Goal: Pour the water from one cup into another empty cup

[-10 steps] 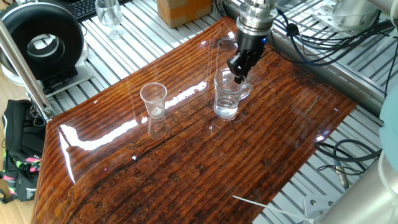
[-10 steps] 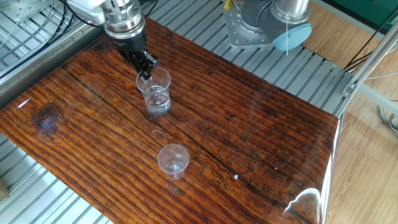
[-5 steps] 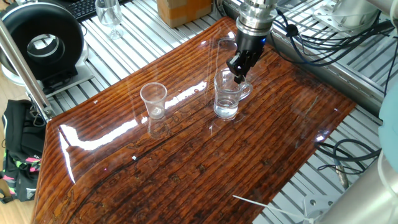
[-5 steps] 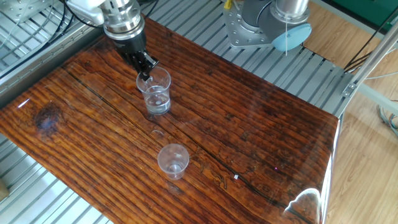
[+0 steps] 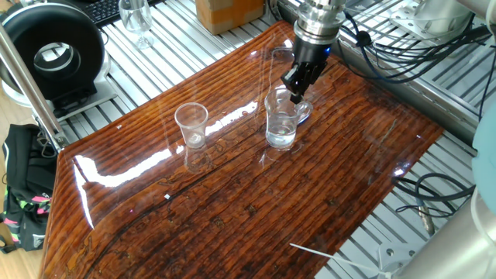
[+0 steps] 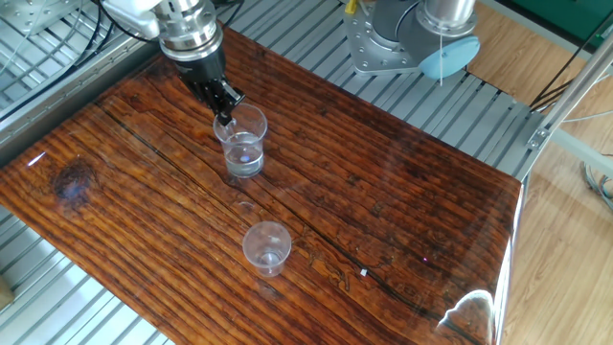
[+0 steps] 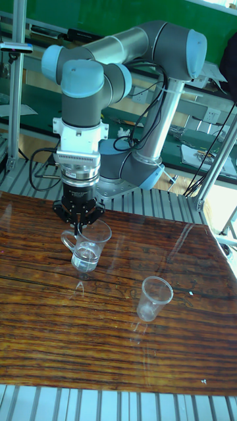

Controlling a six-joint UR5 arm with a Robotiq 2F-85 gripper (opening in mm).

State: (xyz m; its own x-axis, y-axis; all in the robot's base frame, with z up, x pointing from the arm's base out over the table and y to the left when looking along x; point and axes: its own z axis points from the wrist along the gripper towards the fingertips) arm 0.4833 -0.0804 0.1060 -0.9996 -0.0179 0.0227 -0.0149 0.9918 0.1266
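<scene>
The handled glass mug holds water in its lower half. My gripper comes straight down and is shut on the mug's rim at the handle side. In the tall fixed view the mug stands on the wooden table, upright. The small tapered handleless cup stands upright and apart from the mug, nearer the table's middle; it looks empty.
A stemmed wine glass, a black round device and a cardboard box sit beyond the table's far edge. Cables lie off the right side. The arm's base stands behind the table.
The mug and my gripper have not risen; the mug's base is still on the table. The small cup has not moved.
</scene>
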